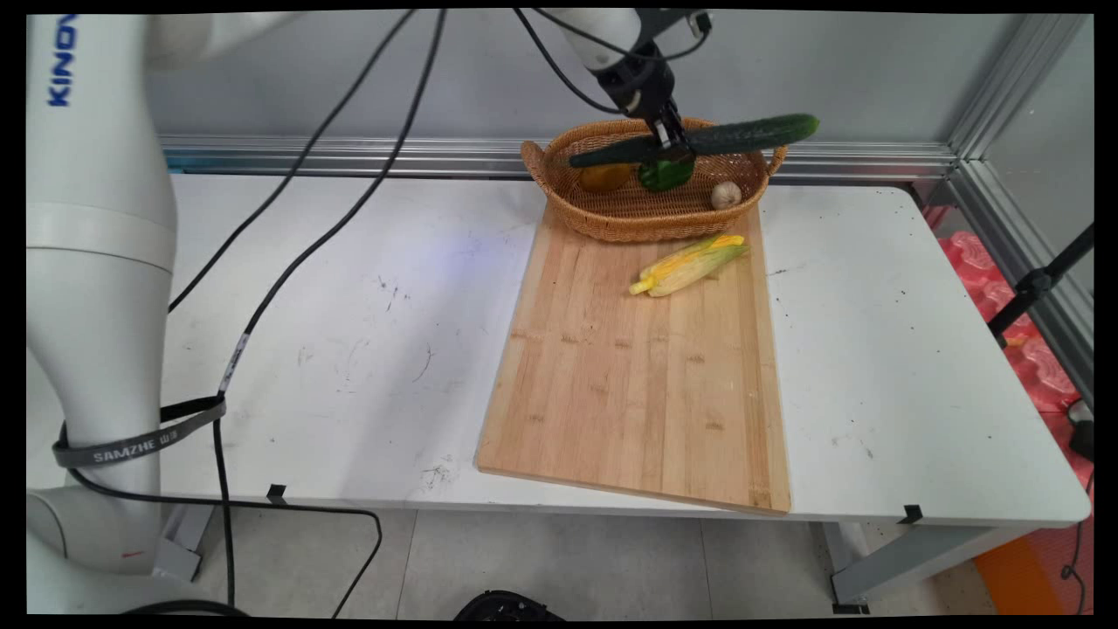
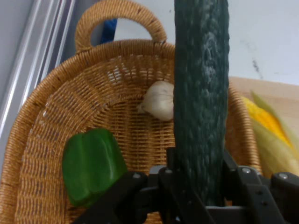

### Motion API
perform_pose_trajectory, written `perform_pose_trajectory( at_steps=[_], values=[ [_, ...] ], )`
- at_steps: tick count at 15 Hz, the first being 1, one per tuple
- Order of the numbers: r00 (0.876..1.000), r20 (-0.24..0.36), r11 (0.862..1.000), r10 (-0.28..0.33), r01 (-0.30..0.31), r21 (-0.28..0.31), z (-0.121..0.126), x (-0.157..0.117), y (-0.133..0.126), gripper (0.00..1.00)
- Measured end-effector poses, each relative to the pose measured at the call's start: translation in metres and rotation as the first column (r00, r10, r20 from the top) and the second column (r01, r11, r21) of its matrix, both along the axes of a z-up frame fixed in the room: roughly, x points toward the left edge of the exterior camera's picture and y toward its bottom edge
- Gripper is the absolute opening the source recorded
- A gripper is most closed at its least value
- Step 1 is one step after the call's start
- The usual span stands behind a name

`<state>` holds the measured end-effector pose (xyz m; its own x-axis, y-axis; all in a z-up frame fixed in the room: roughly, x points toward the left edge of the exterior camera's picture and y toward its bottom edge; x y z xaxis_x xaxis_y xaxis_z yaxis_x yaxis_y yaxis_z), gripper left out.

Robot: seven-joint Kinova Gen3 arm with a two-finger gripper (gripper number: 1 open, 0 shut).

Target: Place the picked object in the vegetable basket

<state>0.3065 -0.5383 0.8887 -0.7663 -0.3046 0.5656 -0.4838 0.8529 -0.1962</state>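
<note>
A white table (image 1: 367, 349) carries a wooden cutting board (image 1: 638, 384); at its far end sits a wicker basket (image 1: 611, 223) holding an orange-brown fruit (image 1: 604, 177), a green pepper (image 1: 665, 173) and a garlic bulb (image 1: 725, 194); above it the gripper (image 1: 671, 140) is clamped on a long cucumber (image 1: 742, 135) — lifted clear of the basket; an ear of corn (image 1: 690, 264) lies on the board just before the basket.

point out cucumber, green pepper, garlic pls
cucumber (image 1: 751, 135), main view, on its right half, clear of the basket.
green pepper (image 2: 91, 163), hand view, on its front face.
garlic (image 2: 159, 100), hand view, on the bulb's middle.
</note>
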Motion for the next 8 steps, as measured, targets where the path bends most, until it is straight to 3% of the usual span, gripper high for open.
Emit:
perform_pose_trajectory(
  at_steps=[8],
  values=[
    [1.0, 0.022, 0.998, 0.015, -0.016, 0.063, -0.063, -0.003, -0.041, 0.0]
  ],
)
